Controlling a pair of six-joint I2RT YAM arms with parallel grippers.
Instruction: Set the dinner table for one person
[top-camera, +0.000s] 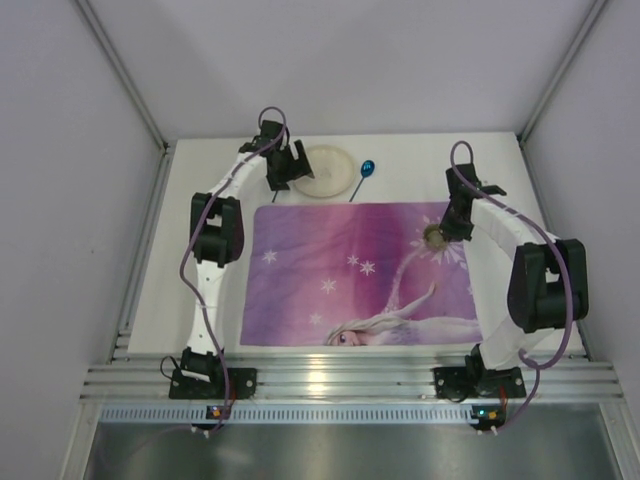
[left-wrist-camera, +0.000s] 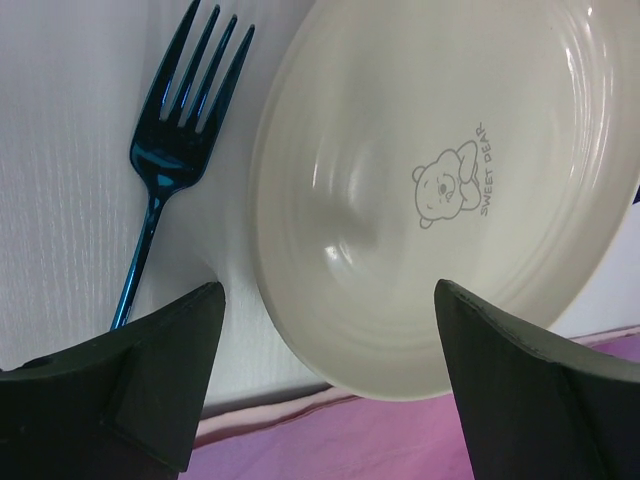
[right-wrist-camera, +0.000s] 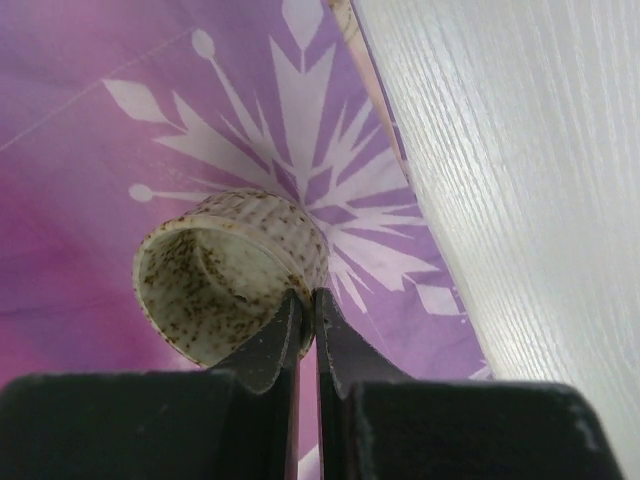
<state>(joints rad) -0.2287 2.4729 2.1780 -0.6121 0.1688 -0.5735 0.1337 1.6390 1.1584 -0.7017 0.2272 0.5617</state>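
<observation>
Along the far edge of the white tabletop (top-camera: 410, 155), beyond the purple snowflake placemat (top-camera: 320, 270), I see a cream plate (left-wrist-camera: 420, 180) printed with a bear. A blue fork (left-wrist-camera: 165, 150) lies just beside it toward the left edge, and a blue spoon (top-camera: 366, 168) lies on its other side. My left fingers (left-wrist-camera: 170, 370) stand wide apart at the plate's near rim, gripping nothing. My right fingers (right-wrist-camera: 265, 350) are clamped on the wall of a small speckled cup (right-wrist-camera: 215, 280), tilted over the placemat's far right corner.
</observation>
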